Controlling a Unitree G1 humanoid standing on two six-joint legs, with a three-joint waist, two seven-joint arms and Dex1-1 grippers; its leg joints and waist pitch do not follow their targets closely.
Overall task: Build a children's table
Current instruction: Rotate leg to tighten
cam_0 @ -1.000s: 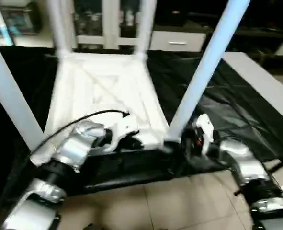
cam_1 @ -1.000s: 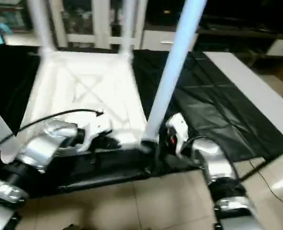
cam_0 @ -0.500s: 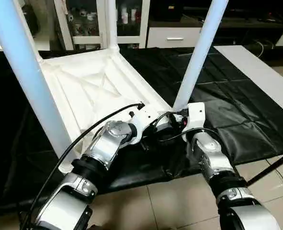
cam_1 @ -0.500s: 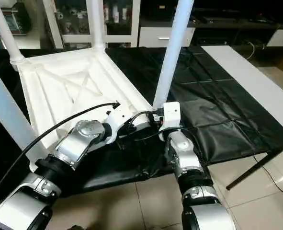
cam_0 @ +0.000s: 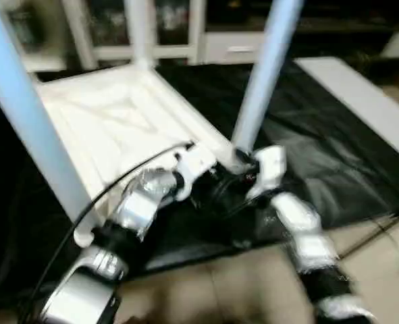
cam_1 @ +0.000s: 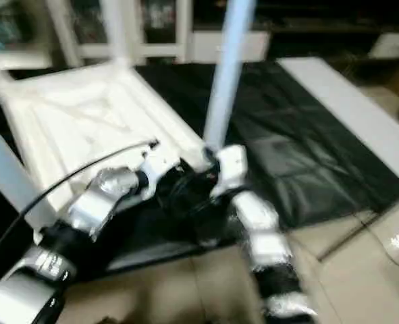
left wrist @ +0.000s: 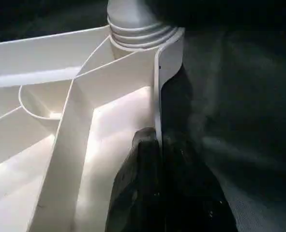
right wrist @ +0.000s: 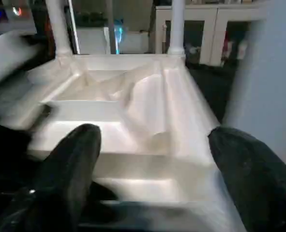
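Note:
The white children's table point(cam_0: 118, 125) lies upside down on the black cloth, its X-ribbed underside facing up and its legs standing upward. The near right leg point(cam_0: 260, 81) rises beside both grippers; another leg point(cam_0: 30, 121) stands at the near left. My left gripper point(left wrist: 158, 164) is shut on the table's thin rim wall point(left wrist: 168, 63), just below the leg socket point(left wrist: 138, 24), one finger on each side. My right gripper point(right wrist: 155, 140) is open, its fingers point(right wrist: 75, 164) spread wide in front of the same corner, with the leg point(right wrist: 273, 72) beside it.
The black cloth-covered work table point(cam_0: 334, 135) stretches to the right, with a white board point(cam_0: 361, 94) along its far right side. A black cable point(cam_0: 118, 185) loops over my left forearm. Cabinets point(cam_0: 233, 47) stand behind, and tiled floor point(cam_0: 253, 283) lies below the table's near edge.
The children's table has turned on the cloth. Over the last second my left gripper has moved with the table, still holding its rim by the corner leg, and both grippers now stand close together there.

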